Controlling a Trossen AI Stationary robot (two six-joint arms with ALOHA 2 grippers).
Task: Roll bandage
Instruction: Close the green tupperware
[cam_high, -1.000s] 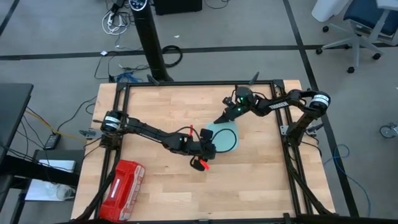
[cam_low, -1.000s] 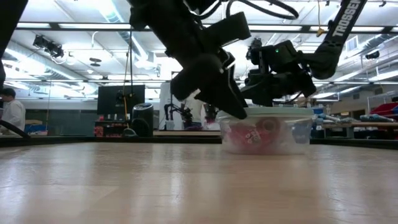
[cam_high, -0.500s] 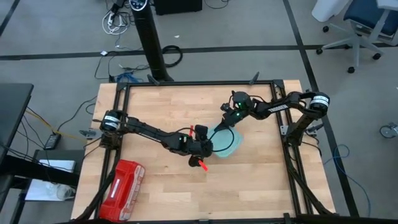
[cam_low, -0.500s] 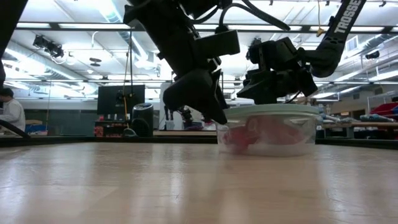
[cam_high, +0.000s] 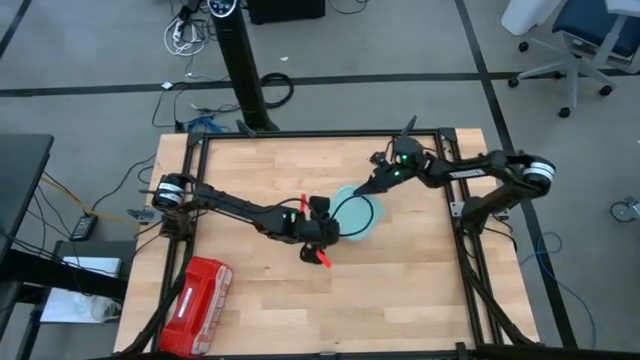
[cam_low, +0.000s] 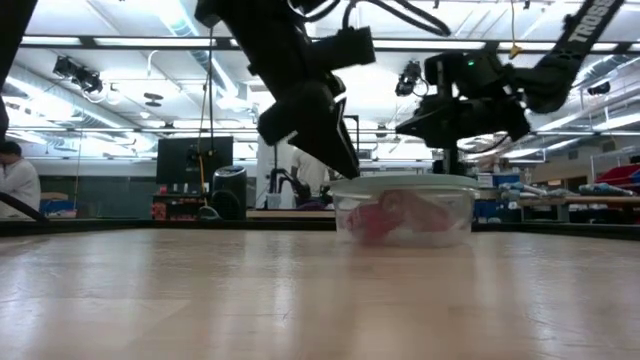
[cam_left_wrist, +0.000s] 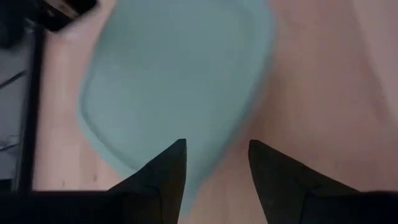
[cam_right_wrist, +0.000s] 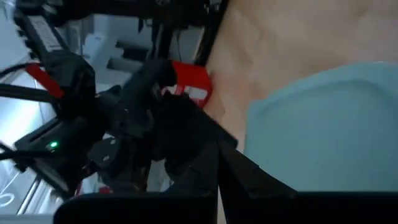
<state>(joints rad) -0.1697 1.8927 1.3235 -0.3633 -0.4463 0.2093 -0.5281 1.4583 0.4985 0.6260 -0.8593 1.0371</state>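
Note:
A clear tub with a pale teal lid stands at the table's middle. Through its wall the pink-red bandage shows, lying inside on the tub's bottom. My left gripper is open and slants down at the lid's near-left rim, with one finger over the lid and one over bare wood. My right gripper is shut and hangs a little above the lid's far edge, clear of it in the low view. My left gripper's lower fingertip stands right at the lid's left rim, slanting down from the table's left. I cannot tell whether it touches the rim.
A glossy red case lies at the table's near left corner. A black frame runs along the table's edges. Bare wood lies near and right of the tub.
My right gripper has lifted off the lid and drawn back toward the far right. My left gripper has risen and tipped its fingers down more steeply. The tub has slid a little toward the table's left and far edge, staying upright with its lid on.

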